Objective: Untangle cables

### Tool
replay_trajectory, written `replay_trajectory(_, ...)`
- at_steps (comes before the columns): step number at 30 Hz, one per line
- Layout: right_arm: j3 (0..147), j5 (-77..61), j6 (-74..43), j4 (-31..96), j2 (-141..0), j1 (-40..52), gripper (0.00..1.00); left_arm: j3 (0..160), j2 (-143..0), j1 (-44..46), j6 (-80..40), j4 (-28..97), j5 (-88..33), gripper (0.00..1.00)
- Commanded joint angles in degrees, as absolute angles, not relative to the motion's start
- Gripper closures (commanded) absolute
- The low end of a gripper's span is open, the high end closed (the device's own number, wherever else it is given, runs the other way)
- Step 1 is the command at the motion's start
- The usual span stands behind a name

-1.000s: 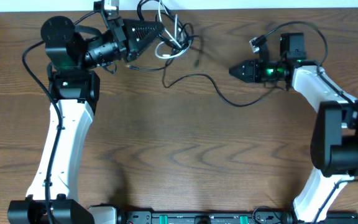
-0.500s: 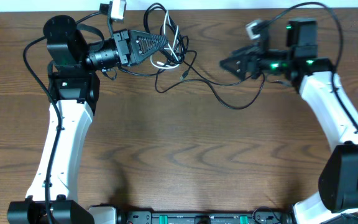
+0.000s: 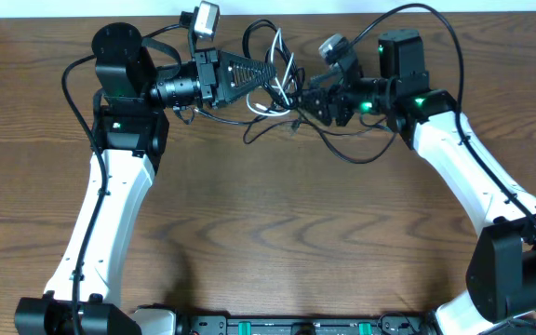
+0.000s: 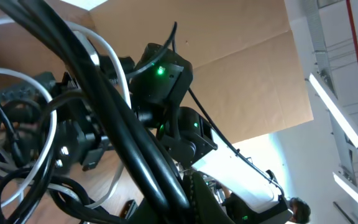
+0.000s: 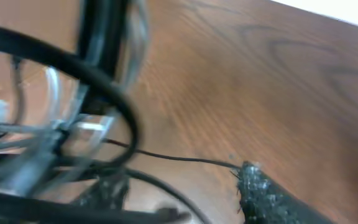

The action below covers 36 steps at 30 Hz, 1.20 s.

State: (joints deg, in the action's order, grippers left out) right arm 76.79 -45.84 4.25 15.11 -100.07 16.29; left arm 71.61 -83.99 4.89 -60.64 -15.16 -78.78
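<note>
The cables (image 3: 275,58) form a tangle of black cords with one white cord (image 3: 266,108) at the back middle of the table. My left gripper (image 3: 273,76) reaches in from the left and is shut on the bundle, which it holds off the wood. In the left wrist view thick black cords (image 4: 114,118) and the white cord (image 4: 112,67) run into the gripper (image 4: 188,196). My right gripper (image 3: 316,100) is at the tangle's right side, open. In the right wrist view, blurred, its fingers (image 5: 263,196) stand apart with a thin black cord (image 5: 166,157) crossing between them. A black loop (image 3: 347,154) trails onto the table.
The wooden table (image 3: 268,233) ends at its back edge (image 3: 491,13) just behind both grippers, against a white wall. The arm bases and a black rail (image 3: 296,326) sit along the front edge.
My right arm has swung left from the table's right side up to the tangle, its jaws now apart. The left gripper has carried the bundle a little to the right.
</note>
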Motion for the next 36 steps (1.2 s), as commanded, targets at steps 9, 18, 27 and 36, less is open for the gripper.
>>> replay_trajectory(9, 76.82, -42.37, 2.44, 17.63, -100.68, 13.82, 0.96, 73.03, -82.35, 4.84, -48.14, -14.90, -84.84, 0.93)
replay_trajectory(18, 76.82, -48.10, 0.21, 19.84, -96.73, 10.41, 0.99, 69.89, -83.11, 4.84, -30.06, 9.08, -76.51, 0.93)
replay_trajectory(27, 76.79, -50.28, 11.49, 25.54, -98.26, 12.47, 0.55, 69.87, -83.37, 4.80, -52.29, 10.83, -68.05, 0.93)
replay_trajectory(36, 76.79, -58.76, 14.04, 23.44, -104.18, 12.97, 0.49, 69.87, -83.37, 4.80, -70.02, 0.75, -68.05, 0.93)
